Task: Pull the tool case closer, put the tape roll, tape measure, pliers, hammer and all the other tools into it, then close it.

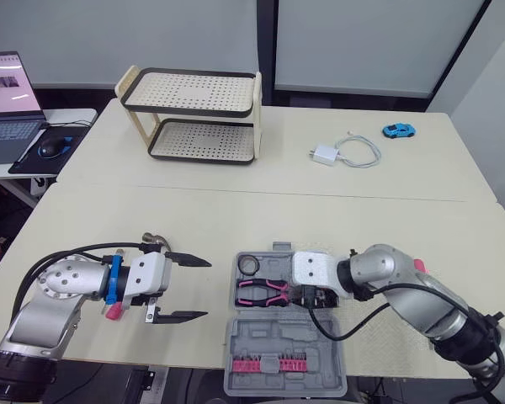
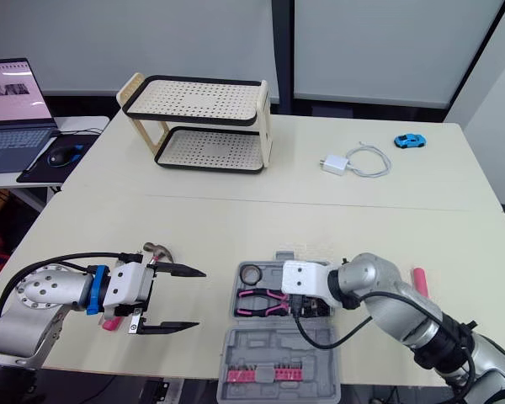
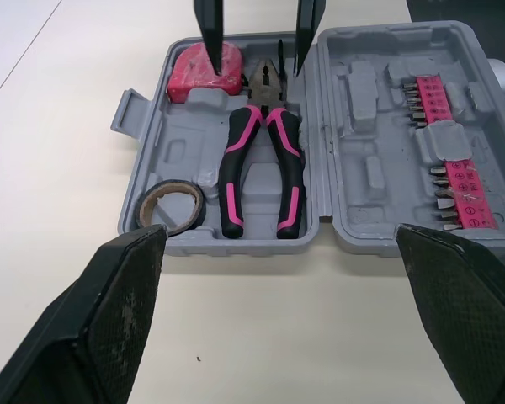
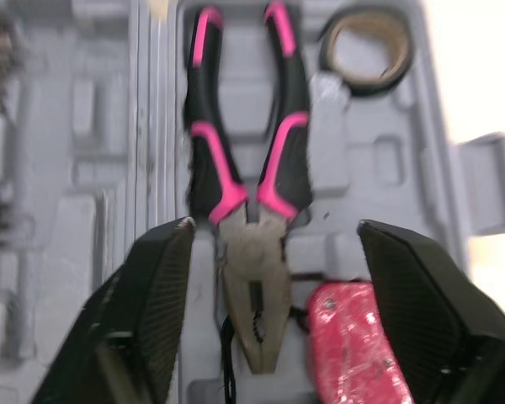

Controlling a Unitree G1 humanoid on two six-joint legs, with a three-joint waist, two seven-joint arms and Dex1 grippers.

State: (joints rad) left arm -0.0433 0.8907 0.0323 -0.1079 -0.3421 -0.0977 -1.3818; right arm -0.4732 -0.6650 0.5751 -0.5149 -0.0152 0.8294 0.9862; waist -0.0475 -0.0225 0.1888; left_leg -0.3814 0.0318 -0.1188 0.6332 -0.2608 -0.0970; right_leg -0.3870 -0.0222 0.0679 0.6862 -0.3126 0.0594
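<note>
The right gripper [image 4: 273,223] hangs released over the open tool case [image 1: 286,341], fingers straddling the pliers [image 4: 244,202]. The left gripper [image 1: 207,289] gapes wide, with the hammer [image 1: 157,240] lying beneath its wrist.

Right gripper [image 4: 275,225], fingers spread; pink-and-black-handled steel pliers [image 4: 244,168] at twelve o'clock in grey moulded plastic case [image 4: 93,278]; red tape measure [image 4: 353,345] adjacent.

Hammer [image 1: 157,240] mostly hidden behind left pincer [image 1: 207,289] (just head and handle end vis.).
</note>
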